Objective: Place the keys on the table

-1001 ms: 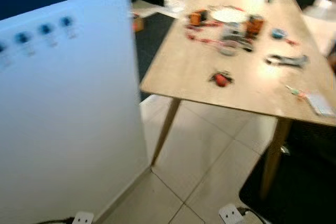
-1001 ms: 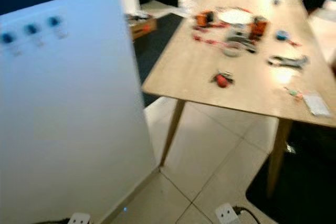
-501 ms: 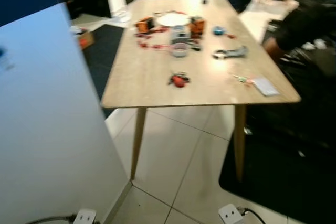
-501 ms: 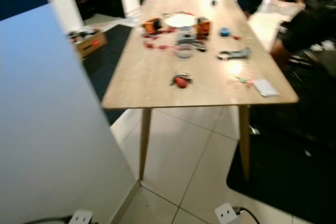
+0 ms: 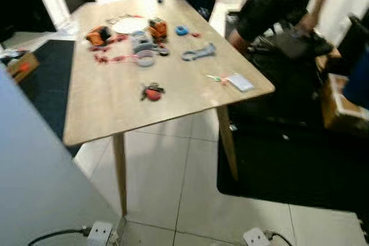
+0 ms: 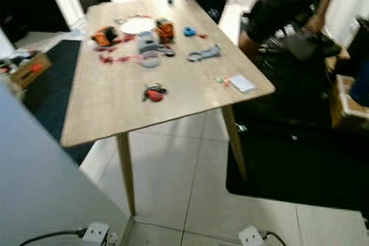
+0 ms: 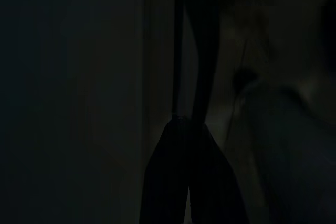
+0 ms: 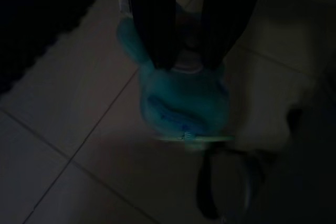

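Two fingers, right gripper (image 8: 191, 64): closed on turquoise plush keychain (image 8: 184, 98), keys (image 8: 226, 190) dangling below, above tiled floor (image 8: 63, 145).
Left gripper (image 7: 191, 129): dark; opening impossible to judge.
Table (image 5: 109, 99): ahead, cluttered; red item (image 5: 152, 93) mid-top.
Person (image 5: 277, 4): beside far right edge.

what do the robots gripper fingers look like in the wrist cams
The right gripper has two long, flat black fingers, broad at the wrist end and narrowing toward the tips. The left gripper is in deep shade: its long, slim black fingers show only as a dark outline. No markings or cables can be made out on either.
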You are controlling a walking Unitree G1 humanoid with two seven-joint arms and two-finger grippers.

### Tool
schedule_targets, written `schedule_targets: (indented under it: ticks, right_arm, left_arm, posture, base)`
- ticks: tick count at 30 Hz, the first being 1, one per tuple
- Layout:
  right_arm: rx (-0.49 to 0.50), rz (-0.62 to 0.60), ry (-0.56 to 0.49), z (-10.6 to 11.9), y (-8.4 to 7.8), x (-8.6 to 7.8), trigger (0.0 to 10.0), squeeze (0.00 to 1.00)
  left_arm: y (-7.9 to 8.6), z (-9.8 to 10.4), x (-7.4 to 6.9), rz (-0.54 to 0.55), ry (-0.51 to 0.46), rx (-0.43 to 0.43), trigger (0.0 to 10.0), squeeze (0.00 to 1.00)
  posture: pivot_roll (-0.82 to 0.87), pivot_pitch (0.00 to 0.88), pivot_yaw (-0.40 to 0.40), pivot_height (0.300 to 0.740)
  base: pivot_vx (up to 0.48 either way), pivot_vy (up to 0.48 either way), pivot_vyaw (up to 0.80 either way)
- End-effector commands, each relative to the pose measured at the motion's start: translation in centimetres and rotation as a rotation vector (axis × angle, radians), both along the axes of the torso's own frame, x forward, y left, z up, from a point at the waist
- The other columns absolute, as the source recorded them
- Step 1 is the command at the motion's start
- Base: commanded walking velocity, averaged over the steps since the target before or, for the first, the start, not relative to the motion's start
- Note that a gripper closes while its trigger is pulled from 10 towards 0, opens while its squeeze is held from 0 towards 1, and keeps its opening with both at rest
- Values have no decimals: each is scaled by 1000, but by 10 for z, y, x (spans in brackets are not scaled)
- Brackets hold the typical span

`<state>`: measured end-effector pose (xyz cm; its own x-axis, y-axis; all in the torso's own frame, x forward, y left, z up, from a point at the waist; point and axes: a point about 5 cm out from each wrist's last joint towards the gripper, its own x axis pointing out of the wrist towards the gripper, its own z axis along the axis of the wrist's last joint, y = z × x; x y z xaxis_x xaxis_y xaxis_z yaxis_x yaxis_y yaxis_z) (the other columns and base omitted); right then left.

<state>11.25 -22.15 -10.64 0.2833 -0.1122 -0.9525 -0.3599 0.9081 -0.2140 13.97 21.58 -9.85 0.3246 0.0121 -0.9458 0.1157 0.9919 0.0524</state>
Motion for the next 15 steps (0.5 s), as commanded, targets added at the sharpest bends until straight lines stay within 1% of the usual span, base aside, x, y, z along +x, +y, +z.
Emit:
schedule_targets:
  ticks: [1, 3, 6, 7, 9, 10, 13, 15]
  right_arm:
    - [11, 24, -29, 1, 5, 8, 10000, 0]
    - [10, 32, -29, 1, 7, 9, 10000, 0]
    - [19, 39, -34, 0, 19, 12, 10000, 0]
    - [19, 39, -34, 0, 19, 12, 10000, 0]
    - [26, 40, -40, 0, 26, 15, 10000, 0]
    - [26, 40, -40, 0, 26, 15, 10000, 0]
    - [38, 41, -51, 0, 34, 20, 10000, 0]
    - [41, 42, -52, 0, 36, 20, 10000, 0]
  left_arm:
    - [1, -4, -12, 9, 33, 6, 10000, 0]
    - [-1, -3, -9, 7, 29, 3, 10000, 0]
    - [3, -3, -11, 4, 32, 6, 10000, 0]
    - [3, -3, -11, 4, 32, 6, 10000, 0]
    - [5, -3, -12, 0, 33, 7, 10000, 0]
    - [5, -3, -12, 0, 33, 7, 10000, 0]
    - [6, -2, -11, -3, 31, 10, 10000, 0]
    - [6, -2, -10, -3, 30, 10, 10000, 0]
  posture:
    - [-119, 35, 103, 740]
    - [-111, 28, 105, 740]
    - [-112, 8, 118, 740]
    - [-112, 8, 118, 740]
    - [-114, 3, 122, 740]
    - [-114, 3, 122, 740]
    - [-112, 1, 125, 740]
    - [-106, 0, 127, 740]
  base:
    - [0, 0, 0]
    - [0, 0, 0]
    - [0, 0, 0]
    - [0, 0, 0]
    - [0, 0, 0]
    - [0, 0, 0]
    - [0, 0, 0]
    - [0, 0, 0]
